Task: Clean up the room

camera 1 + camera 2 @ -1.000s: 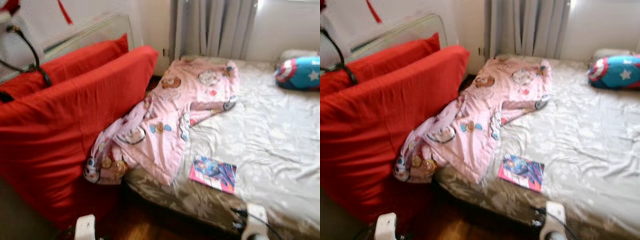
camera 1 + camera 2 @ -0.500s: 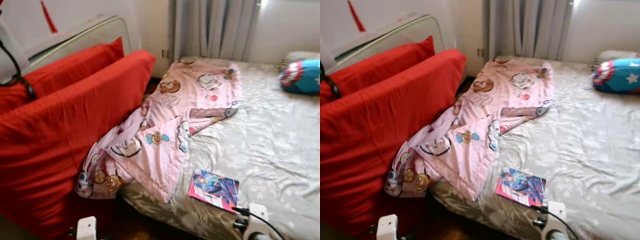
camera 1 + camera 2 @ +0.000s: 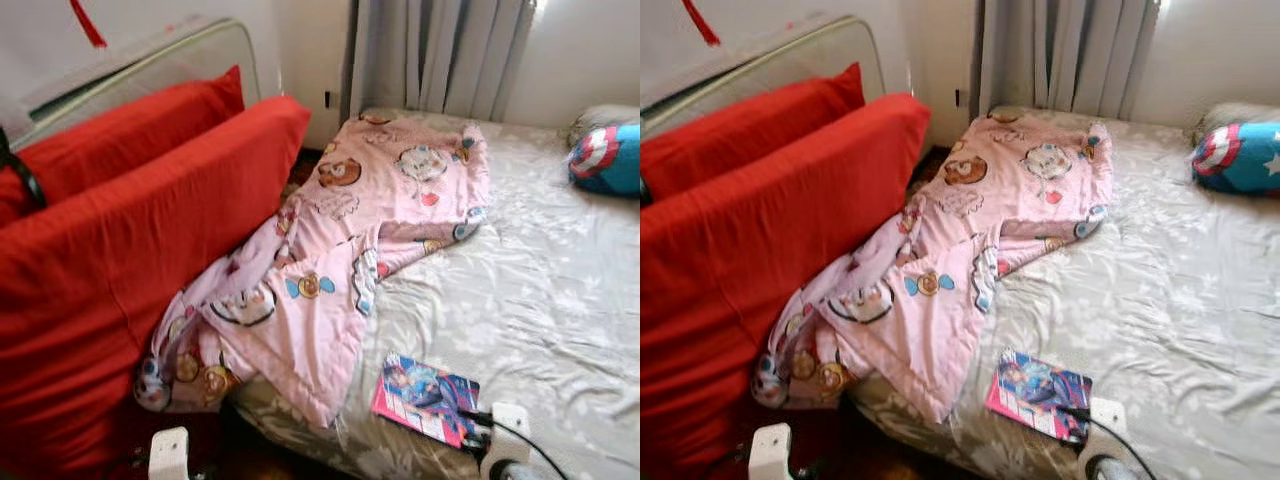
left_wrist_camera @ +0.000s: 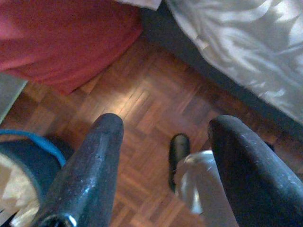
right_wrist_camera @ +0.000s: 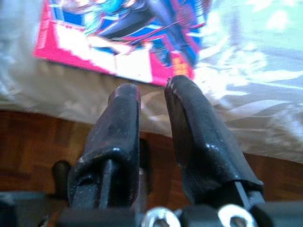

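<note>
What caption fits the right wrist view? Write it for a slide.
Right claw, fingers narrowly apart and holding nothing, poised at the bed edge just short of the pink comic book on the grey sheet.

One pink cartoon-print blanket (image 3: 350, 250), one pink-edged comic book (image 3: 425, 398), two red fabric cushions (image 3: 150, 230), one blue star-shield pillow (image 3: 607, 158).

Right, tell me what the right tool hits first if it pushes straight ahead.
Most likely the pink comic book lying near the edge of the bed. The right tool points at its lower edge, fingers nearly closed, though depth is unclear.
</note>
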`<state>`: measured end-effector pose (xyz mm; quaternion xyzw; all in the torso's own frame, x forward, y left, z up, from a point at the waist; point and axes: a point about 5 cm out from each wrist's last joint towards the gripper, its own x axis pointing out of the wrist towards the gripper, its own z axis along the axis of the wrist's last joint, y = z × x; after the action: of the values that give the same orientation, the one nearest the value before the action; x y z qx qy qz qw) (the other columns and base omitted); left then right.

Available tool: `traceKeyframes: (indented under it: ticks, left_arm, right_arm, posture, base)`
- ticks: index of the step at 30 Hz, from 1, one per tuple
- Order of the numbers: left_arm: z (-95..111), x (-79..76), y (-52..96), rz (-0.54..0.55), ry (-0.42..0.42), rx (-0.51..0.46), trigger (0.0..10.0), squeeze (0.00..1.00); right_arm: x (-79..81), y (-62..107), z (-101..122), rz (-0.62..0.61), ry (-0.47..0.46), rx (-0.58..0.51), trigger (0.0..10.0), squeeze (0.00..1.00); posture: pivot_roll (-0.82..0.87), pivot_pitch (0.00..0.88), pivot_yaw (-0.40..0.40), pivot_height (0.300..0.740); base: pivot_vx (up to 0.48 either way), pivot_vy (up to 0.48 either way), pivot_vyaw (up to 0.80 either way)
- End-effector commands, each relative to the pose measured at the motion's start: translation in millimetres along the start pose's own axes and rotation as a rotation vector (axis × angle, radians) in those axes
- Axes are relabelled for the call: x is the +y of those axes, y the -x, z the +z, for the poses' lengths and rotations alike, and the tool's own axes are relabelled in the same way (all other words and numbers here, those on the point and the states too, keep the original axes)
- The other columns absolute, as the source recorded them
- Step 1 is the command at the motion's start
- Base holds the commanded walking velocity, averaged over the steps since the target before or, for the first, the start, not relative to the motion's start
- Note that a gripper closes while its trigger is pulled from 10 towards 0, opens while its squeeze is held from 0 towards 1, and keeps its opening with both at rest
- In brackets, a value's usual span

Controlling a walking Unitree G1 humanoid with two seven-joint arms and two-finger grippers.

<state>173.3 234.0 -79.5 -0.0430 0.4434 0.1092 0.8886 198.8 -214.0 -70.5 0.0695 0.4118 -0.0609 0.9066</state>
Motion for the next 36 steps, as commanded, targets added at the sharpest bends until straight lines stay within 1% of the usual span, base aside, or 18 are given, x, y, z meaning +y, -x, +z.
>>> traceKeyframes:
  ticks: [1,8,14,17,23,24,26,29,31,33,35,36]
  left_arm:
    - [-0.5,-0.2,0.0,0.000,-0.015,0.005,10.0,0.00]
    - [-0.2,-0.4,0.0,0.000,-0.016,0.003,10.0,0.00]
    - [0.2,-0.1,0.0,0.003,-0.007,-0.004,10.0,0.00]
    - [0.8,-0.1,0.0,0.002,-0.017,-0.007,10.0,0.00]
    - [6.2,-0.7,0.1,-0.006,-0.027,-0.061,10.0,0.00]
    - [8.6,-1.4,0.2,-0.015,-0.039,-0.082,10.0,0.00]
    - [9.3,-1.7,0.2,-0.019,-0.039,-0.090,10.0,0.00]
    - [15.4,-2.1,1.0,-0.023,-0.057,-0.153,10.0,0.00]
    - [16.3,-2.1,1.2,-0.021,-0.048,-0.166,10.0,0.00]
    - [18.5,-1.6,2.1,-0.014,-0.008,-0.203,10.0,0.00]
    - [19.3,-1.5,2.6,-0.014,0.020,-0.221,10.0,0.00]
    - [56.2,-13.1,0.6,-0.030,-0.003,-0.362,10.0,0.00]
  right_arm:
    - [-6.2,1.6,-2.9,-0.018,-0.003,0.009,10.0,0.00]
    - [-6.3,1.6,-2.8,-0.017,-0.003,0.009,10.0,0.00]
    - [-6.0,1.5,-2.7,-0.017,-0.004,0.007,10.0,0.00]
    - [-5.9,1.5,-2.5,-0.016,-0.005,0.004,10.0,0.00]
    - [-4.6,1.8,1.7,0.004,-0.020,-0.051,10.0,0.00]
    - [-3.9,2.0,4.3,0.016,-0.017,-0.080,10.0,0.00]
    - [-3.5,2.1,5.3,0.021,-0.016,-0.091,10.0,0.00]
    - [-3.0,3.3,10.8,0.024,-0.037,-0.168,10.0,0.00]
    - [-2.9,3.6,11.8,0.029,-0.034,-0.179,10.0,0.00]
    - [-1.3,4.5,16.0,0.059,-0.020,-0.222,10.0,0.00]
    - [-0.7,5.2,17.5,0.071,-0.040,-0.249,10.0,0.00]
    - [-0.6,5.5,18.0,0.074,-0.046,-0.260,10.0,0.00]
  posture:
    - [-0.09,0.015,0.041,0.740]
    - [-0.09,0.015,0.041,0.740]
    - [-0.09,0.015,0.041,0.740]
    - [-0.09,0.016,0.041,0.740]
    - [-0.09,0.017,0.040,0.740]
    - [-0.09,0.015,0.041,0.740]
    - [-0.09,0.015,0.041,0.740]
    - [-0.10,0.007,0.042,0.740]
    - [-0.10,0.005,0.041,0.740]
    - [-0.10,0.000,0.041,0.740]
    - [-0.10,0.000,0.038,0.740]
    - [-0.11,0.000,0.038,0.740]
  base:
    - [0.000,-0.326,0.00]
    - [0.000,-0.319,0.00]
    - [0.000,0.000,0.00]
    - [0.000,0.000,0.00]
    - [0.000,0.000,0.00]
    - [0.000,0.000,0.00]
    - [0.000,0.000,0.00]
    - [0.000,0.000,0.00]
    - [0.000,0.000,0.00]
    - [0.000,0.000,0.00]
    - [0.000,0.000,0.00]
    - [0.000,0.000,0.00]
